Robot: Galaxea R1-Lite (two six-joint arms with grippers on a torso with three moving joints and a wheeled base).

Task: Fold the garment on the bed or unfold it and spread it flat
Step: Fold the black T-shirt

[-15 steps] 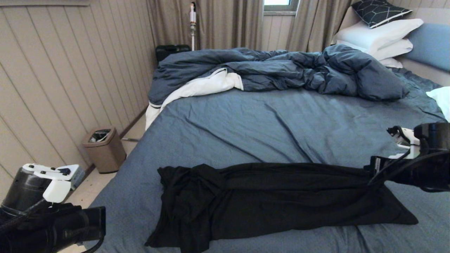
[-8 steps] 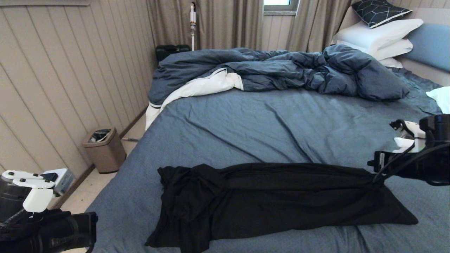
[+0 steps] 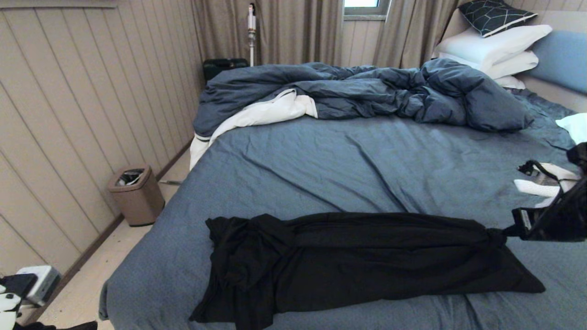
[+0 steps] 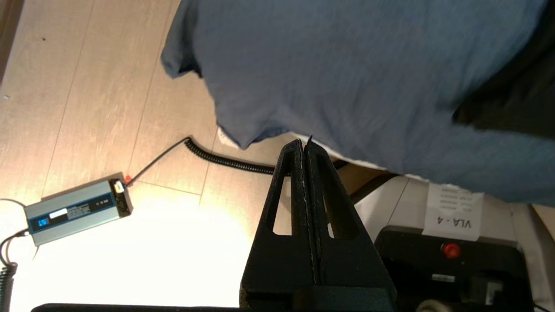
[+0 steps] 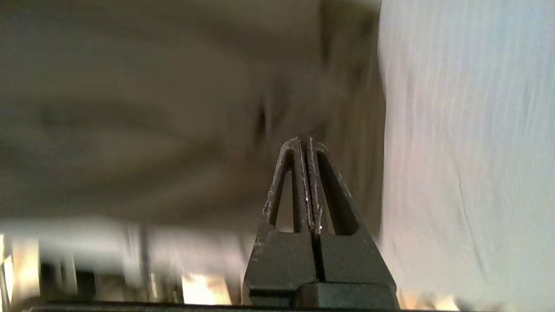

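Observation:
The garment (image 3: 357, 261), a black T-shirt, lies gathered into a long band across the near part of the bed (image 3: 344, 169), with its left end bunched; its print is hidden. A dark edge of the garment (image 4: 511, 99) shows in the left wrist view. My left gripper (image 4: 304, 145) is shut and empty, hanging over the floor beside the bed's near corner. Only a bit of the left arm (image 3: 9, 307) shows in the head view. My right arm (image 3: 555, 215) sits at the right edge, just past the garment's right end. The right gripper (image 5: 305, 141) is shut on nothing, facing a blurred wall.
A rumpled dark blue duvet (image 3: 367, 91) and white pillows (image 3: 495, 46) fill the far side of the bed. A brown waste bin (image 3: 136, 195) stands by the panelled wall. On the floor lie a grey power unit (image 4: 78, 210) and a coiled cable (image 4: 225, 158).
My left arm has sunk down and left, almost out of the head view. My right arm has drawn back to the right and turned its wrist. The garment has not moved.

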